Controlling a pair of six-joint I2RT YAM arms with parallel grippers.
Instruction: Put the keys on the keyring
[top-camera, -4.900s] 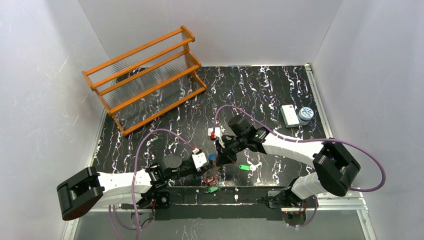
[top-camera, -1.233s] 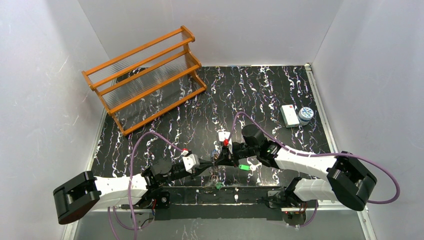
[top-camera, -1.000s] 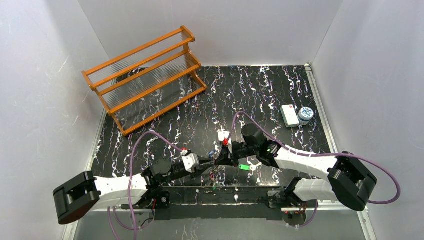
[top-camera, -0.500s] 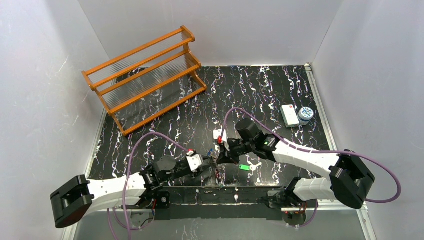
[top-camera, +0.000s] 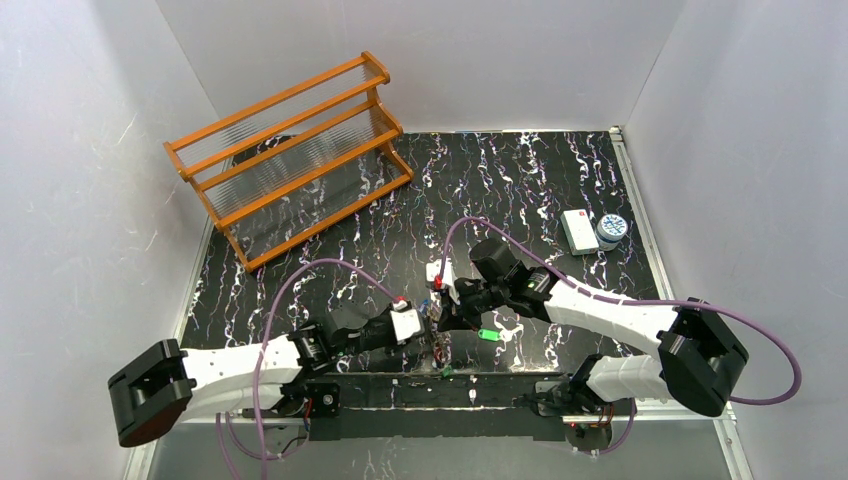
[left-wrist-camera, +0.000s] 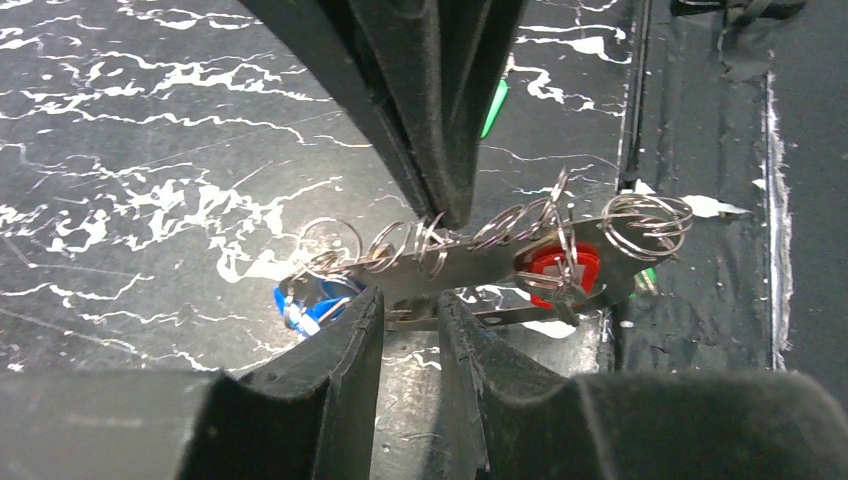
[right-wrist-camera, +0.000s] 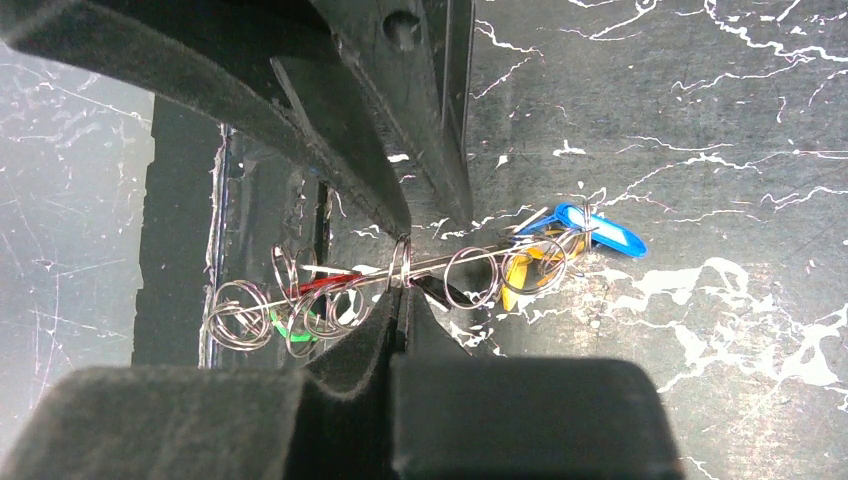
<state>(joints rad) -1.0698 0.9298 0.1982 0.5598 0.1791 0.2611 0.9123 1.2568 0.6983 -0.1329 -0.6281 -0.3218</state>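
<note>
Near the table's (top-camera: 520, 180) 6 o'clock edge, the right gripper (right-wrist-camera: 400, 285) is clamping the keyring (right-wrist-camera: 440, 261), with bare marble lying open toward 12. The left gripper (left-wrist-camera: 410, 300) is standing slightly parted at the ring; I cannot tell whether it is touching. The right wrist view is showing the blue key (right-wrist-camera: 600, 228) and yellow key (right-wrist-camera: 522, 278) threaded. Only the left wrist and overhead views are showing the loose green key (left-wrist-camera: 495, 105).

The left arm (top-camera: 240, 362) and the right arm (top-camera: 610, 310) share one build: smooth white shells on the long links and bulky black housings at the joints. A thin purple cable (top-camera: 320, 263) loops along each. Near each wrist sits a small white block (top-camera: 405, 322) with a red spot. The left gripper (left-wrist-camera: 410, 300) and the right gripper (right-wrist-camera: 398, 300) have matte black, wedge-shaped fingers.
</note>
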